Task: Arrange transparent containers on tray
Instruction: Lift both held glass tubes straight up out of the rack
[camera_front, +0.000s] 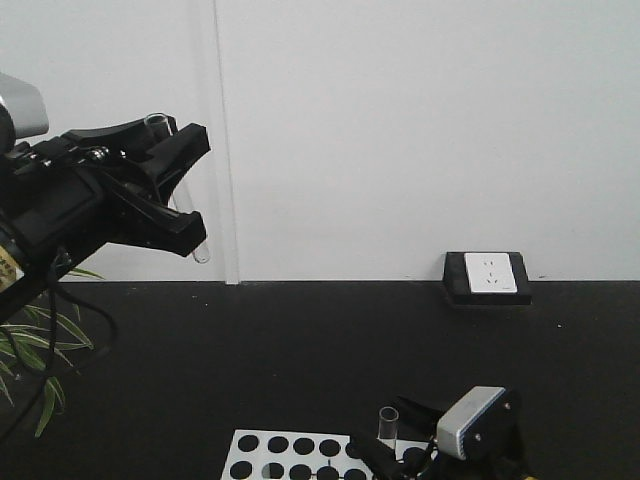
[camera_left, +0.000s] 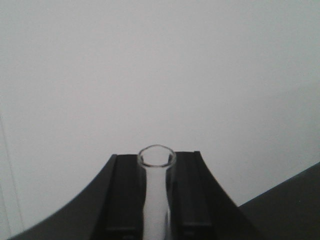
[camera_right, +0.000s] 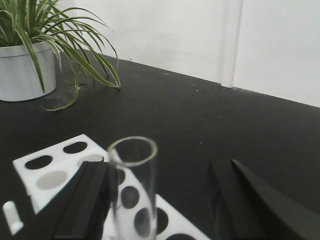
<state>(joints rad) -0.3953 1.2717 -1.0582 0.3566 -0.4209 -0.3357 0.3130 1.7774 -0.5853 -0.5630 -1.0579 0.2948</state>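
our left gripper (camera_front: 190, 183) pinches a test tube (camera_left: 156, 192) near-upright aloft, while our right gripper (camera_right: 160, 175), spread wide, straddles a second tube (camera_right: 132, 190) standing in the rack (camera_right: 52, 172).

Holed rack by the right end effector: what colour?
White rack with mostly dark round holes; best in the right wrist view.

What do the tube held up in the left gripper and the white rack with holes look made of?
Tube: likely clear glass, glossy; the wall shows through and its rim glints, though clear plastic is possible. Rack: probably white plastic, matte; opaque, even colour, no glare.
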